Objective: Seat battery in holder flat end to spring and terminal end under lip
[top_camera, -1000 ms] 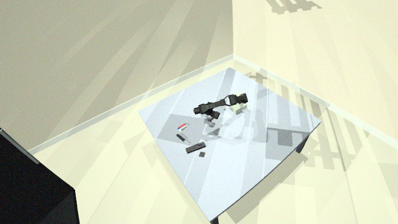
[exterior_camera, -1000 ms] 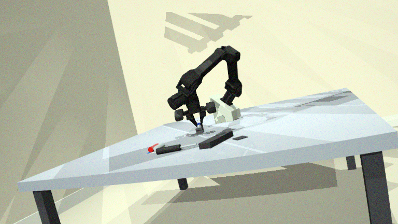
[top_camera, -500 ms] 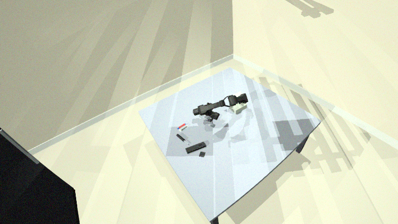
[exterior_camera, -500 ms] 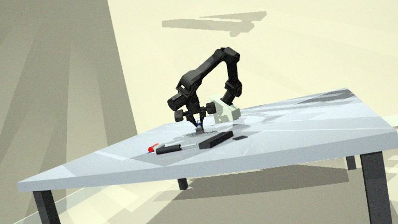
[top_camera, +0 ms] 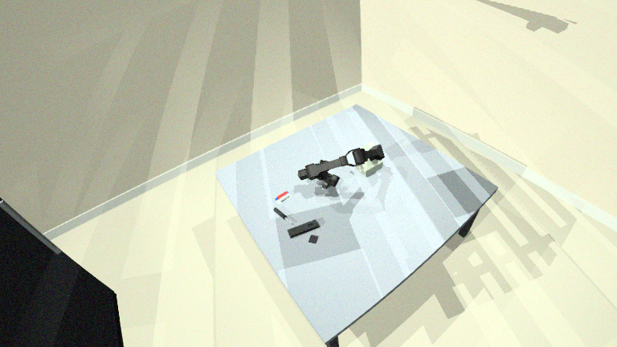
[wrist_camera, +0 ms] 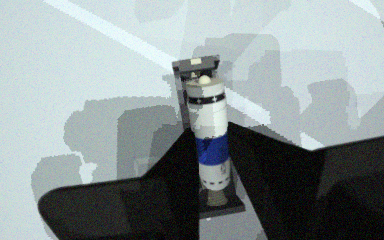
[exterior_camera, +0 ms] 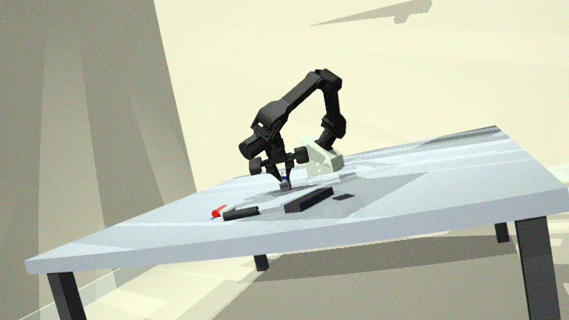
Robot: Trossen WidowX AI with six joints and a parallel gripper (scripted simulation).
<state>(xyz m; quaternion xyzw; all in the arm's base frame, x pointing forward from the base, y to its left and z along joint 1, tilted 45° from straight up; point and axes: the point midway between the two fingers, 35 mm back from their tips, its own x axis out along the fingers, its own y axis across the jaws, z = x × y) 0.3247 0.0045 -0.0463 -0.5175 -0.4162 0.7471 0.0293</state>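
Top view: one table (top_camera: 409,234), my one arm (top_camera: 338,163) on it, bent low. On the side of my pincer (top_camera: 328,183) away from the arm's base lie one red-white-blue piece (top_camera: 282,196), one dark pen-like stick (top_camera: 281,214), one long black bar (top_camera: 303,228) and one small black square (top_camera: 312,238). Battery and holder are too small to tell here.

Exterior view: my pincer (exterior_camera: 285,180) points down, tips just above the table (exterior_camera: 419,207), pinching one battery (exterior_camera: 285,181). The black bar (exterior_camera: 308,198) lies near it; the stick (exterior_camera: 240,213) and the red-tipped piece (exterior_camera: 220,210) sit further off. The holder lies between pincer and table.

Wrist view: one battery (wrist_camera: 210,135), white with one blue band, is gripped at that band between my fingers. It lies along one dark holder (wrist_camera: 220,202), terminal nub at the far lip (wrist_camera: 196,63), spring (wrist_camera: 216,198) at its near end. My fingers hide the holder's sides.
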